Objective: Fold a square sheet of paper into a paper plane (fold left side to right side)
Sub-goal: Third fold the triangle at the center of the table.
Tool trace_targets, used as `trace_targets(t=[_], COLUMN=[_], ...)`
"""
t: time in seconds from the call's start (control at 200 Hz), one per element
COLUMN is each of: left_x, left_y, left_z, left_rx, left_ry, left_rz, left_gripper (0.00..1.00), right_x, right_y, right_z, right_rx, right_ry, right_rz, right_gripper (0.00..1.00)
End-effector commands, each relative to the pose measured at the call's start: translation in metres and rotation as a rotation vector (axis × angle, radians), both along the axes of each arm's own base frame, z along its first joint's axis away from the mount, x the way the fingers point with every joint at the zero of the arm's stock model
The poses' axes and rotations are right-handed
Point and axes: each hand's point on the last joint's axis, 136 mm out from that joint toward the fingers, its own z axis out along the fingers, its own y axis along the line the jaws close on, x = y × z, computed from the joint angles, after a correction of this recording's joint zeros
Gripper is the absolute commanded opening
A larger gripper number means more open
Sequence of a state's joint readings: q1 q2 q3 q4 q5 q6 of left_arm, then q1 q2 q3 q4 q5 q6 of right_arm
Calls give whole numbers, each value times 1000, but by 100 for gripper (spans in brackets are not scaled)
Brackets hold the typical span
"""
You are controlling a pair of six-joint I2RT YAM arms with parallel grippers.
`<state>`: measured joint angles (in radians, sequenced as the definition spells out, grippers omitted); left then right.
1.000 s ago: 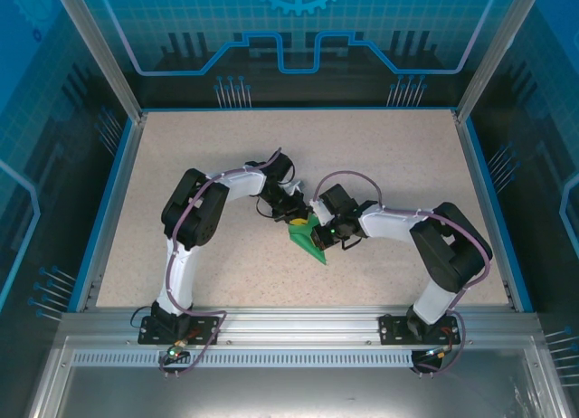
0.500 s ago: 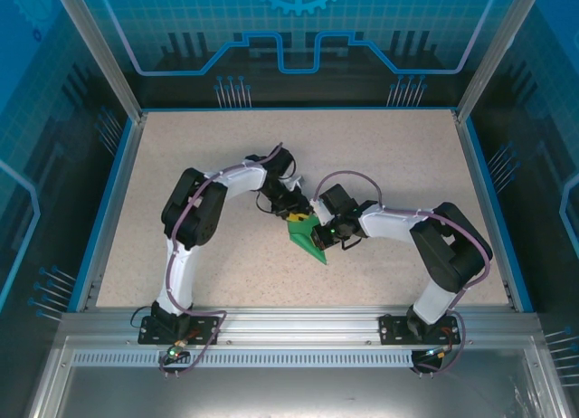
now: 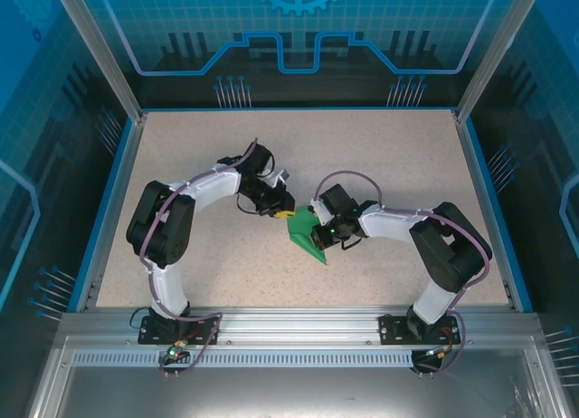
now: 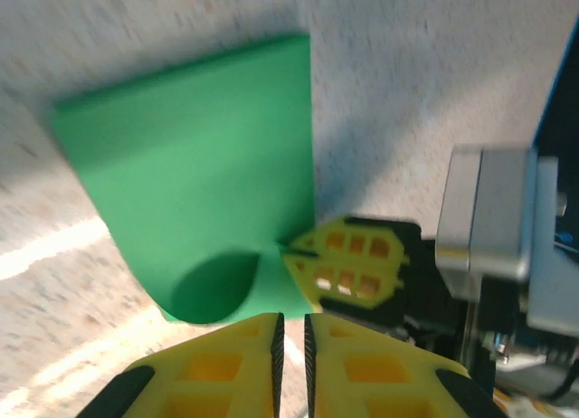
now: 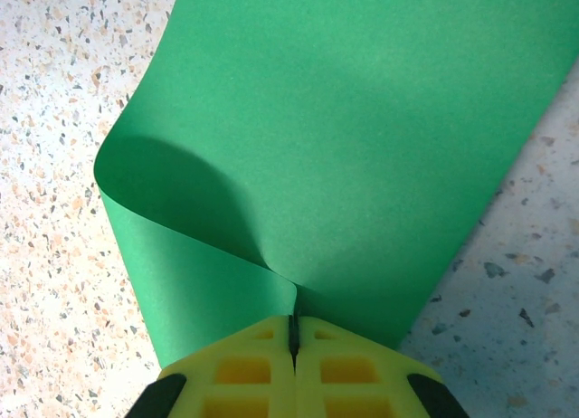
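The square sheet of paper (image 3: 306,238) is bright green and lies at the table's middle, bent over into a soft curl. In the right wrist view the paper (image 5: 362,119) loops over itself, and my right gripper (image 5: 292,326) is shut on its two meeting edges. In the top view my right gripper (image 3: 315,226) sits at the sheet's upper right. My left gripper (image 3: 283,213) hangs just left of the sheet's top corner, apart from it. In the left wrist view the left gripper (image 4: 291,332) shows a narrow gap with nothing in it. The paper (image 4: 199,165) lies ahead, with the right gripper's yellow fingers (image 4: 353,264) pinching its corner.
The speckled tabletop (image 3: 407,156) is bordered by a blue rim (image 3: 109,201) and clear panels. Both arm bases are bolted to the metal rail (image 3: 298,327) at the near edge.
My left arm has swung to the left and its gripper has drawn back off the paper's top corner. The right gripper and the paper have stayed in place.
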<state>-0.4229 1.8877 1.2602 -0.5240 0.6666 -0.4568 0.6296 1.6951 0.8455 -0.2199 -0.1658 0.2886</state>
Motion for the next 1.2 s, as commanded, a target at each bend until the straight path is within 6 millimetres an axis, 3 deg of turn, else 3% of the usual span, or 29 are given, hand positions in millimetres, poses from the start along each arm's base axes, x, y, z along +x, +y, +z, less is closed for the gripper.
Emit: trace_targets(t=[0.0, 0.17, 0.395, 1.195], left_x=[-23, -40, -46, -56], left_y=[-25, -31, -31, -14], left_z=[6, -13, -39, -76], left_rx=[-109, -94, -68, 54], left_ry=[22, 55, 85, 125], left_rz=[-47, -57, -49, -44], left_gripper=[16, 14, 14, 13], right_x=[-35, -36, -36, -36], right_y=[-24, -24, -24, -26], right_z=[-33, -34, -35, -35], right_rx=[-125, -126, -128, -142], right_ry=[146, 149, 151, 145], right_rz=[5, 4, 4, 1], right_gripper=[0, 0, 0, 0])
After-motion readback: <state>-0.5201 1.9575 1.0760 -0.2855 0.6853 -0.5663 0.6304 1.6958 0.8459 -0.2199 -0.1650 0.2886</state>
